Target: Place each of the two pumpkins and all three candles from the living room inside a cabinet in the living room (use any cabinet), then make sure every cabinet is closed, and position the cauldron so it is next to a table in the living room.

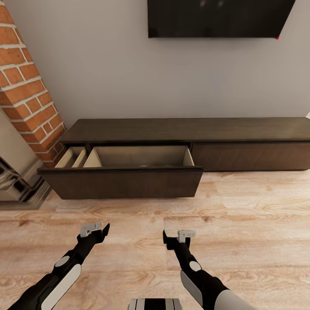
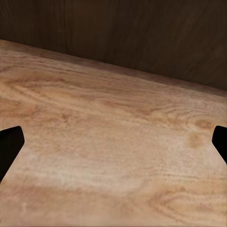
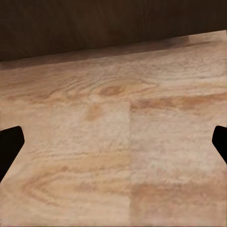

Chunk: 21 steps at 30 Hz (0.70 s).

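Dark brown wood runs across the head view: the cabinet stands against the grey wall under a black screen, its long axis lying crosswise to the robot, and its left drawer is pulled out toward the arms, showing a pale interior with a narrow divided section at the left and a wide compartment that looks empty from this angle. Both arms hang low over the plank floor, short of that drawer front; the left gripper sits ahead of the drawer's left-centre, the right gripper near its right end, so the drawer lies straight ahead of both and about equally near. A brick column flanks the cabinet's left end. From the left wrist, two black fingertips stand far apart at the picture's edges with bare floor between them and a dark wooden front beyond: spread and holding nothing. From the right wrist the same holds, fingertips wide apart, nothing gripped, the dark front ahead. Closing this drawer would probably mean pushing forward, square to the cabinet's length.
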{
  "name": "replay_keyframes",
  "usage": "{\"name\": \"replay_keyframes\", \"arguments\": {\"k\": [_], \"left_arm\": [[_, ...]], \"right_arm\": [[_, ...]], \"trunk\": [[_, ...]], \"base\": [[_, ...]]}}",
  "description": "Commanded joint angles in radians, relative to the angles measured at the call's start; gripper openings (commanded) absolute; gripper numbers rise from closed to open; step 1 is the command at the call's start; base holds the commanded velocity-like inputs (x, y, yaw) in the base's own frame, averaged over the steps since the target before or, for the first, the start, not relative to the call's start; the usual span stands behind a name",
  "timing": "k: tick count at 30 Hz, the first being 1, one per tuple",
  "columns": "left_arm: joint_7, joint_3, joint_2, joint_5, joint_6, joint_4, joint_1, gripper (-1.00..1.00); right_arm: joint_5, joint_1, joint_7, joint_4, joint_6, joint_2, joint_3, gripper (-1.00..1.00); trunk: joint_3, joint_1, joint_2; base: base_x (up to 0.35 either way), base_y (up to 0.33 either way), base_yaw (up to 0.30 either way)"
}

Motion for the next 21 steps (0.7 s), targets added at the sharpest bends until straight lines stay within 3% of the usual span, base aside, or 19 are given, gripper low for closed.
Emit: {"name": "replay_keyframes", "arguments": {"k": [1, 13, 21], "left_arm": [[0.008, -0.004, 0.002, 0.009, -0.004, -0.002, -0.001, 1.0], [0.009, 0.0, 0.004, 0.012, -0.001, -0.016, -0.001, 1.0], [0.009, 0.0, 0.004, 0.015, 0.0, -0.016, -0.001, 1.0]], "right_arm": [[-0.008, -0.001, -0.008, -0.001, -0.002, -0.001, 0.009, 1.0], [-0.014, -0.001, -0.011, -0.001, 0.002, -0.001, -0.003, 1.0], [-0.016, -0.001, -0.013, -0.001, -0.003, -0.003, -0.007, 1.0]], "trunk": [[-0.001, 0.0, 0.0], [-0.001, 0.0, 0.0], [-0.001, 0.0, 0.0]], "base": [[0.117, 0.031, 0.0], [0.144, 0.071, 0.0], [0.279, 0.112, 0.0]]}}
